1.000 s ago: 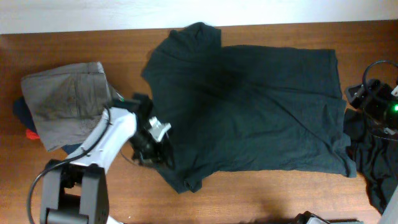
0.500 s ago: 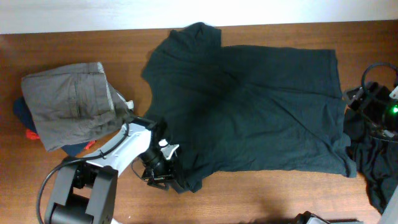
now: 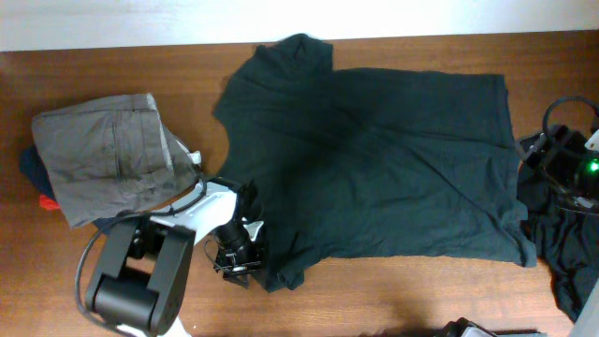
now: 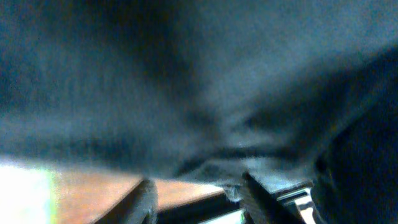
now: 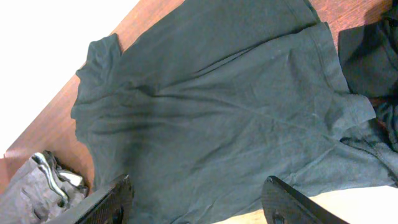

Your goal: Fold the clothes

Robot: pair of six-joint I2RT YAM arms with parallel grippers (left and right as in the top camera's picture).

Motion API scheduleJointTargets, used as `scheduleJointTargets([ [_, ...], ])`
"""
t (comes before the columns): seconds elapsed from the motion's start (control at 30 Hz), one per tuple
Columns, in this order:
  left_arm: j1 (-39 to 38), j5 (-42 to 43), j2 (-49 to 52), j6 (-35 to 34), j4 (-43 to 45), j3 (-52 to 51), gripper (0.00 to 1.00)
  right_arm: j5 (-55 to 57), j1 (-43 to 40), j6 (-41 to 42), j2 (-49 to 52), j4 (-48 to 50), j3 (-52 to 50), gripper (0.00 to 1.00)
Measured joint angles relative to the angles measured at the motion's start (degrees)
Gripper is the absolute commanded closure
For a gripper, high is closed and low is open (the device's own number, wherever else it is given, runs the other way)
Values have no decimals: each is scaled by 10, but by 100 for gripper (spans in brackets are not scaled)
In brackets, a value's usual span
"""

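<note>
1. Table (image 3: pixel 94 75): brown wood, bears everything below
2. T-shirt (image 3: pixel 374 159): dark green, short-sleeved, spread flat across the middle, neck toward the left arm, hem toward the right. Light creases cross the chest. This is the piece in hand
3. Grey garment (image 3: pixel 108 164): folded, on a pile at the left, apart from the work
4. Black garment (image 3: pixel 562 253): crumpled at the right edge, just beside the T-shirt's hem
5. Near sleeve (image 3: pixel 281 267): the left gripper (image 3: pixel 245 270) sits low at its edge. Cloth fills the wrist view, so whether the pincer has bitten cannot be told. Advice: catch both layers, lift little, carry the sleeve inward, keep the fold line straight
6. Right gripper (image 5: pixel 198 200): jaws wide, holding nothing. Could usefully pin the hem
</note>
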Motion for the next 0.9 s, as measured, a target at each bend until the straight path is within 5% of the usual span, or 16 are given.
scheduleJointTargets([
  [0.1,0,3,15,-7,-1,1,100,0,0,0,0,-1,0,30],
  [0.47,7,-89,3,-6,-54,0,100,7,0,-13,0,-17,0,29],
  [0.5,12,-101,-4,-5,-56,0,90,11,0,-15,0,-19,0,30],
  [0.57,23,-113,-19,-3,-53,0,53,16,0,-15,0,-20,0,30],
  [0.6,28,-113,-28,-5,-47,0,45,18,0,-16,0,-20,0,30],
  [0.9,17,-35,-38,-13,-3,0,40,26,0,-17,0,-21,0,30],
])
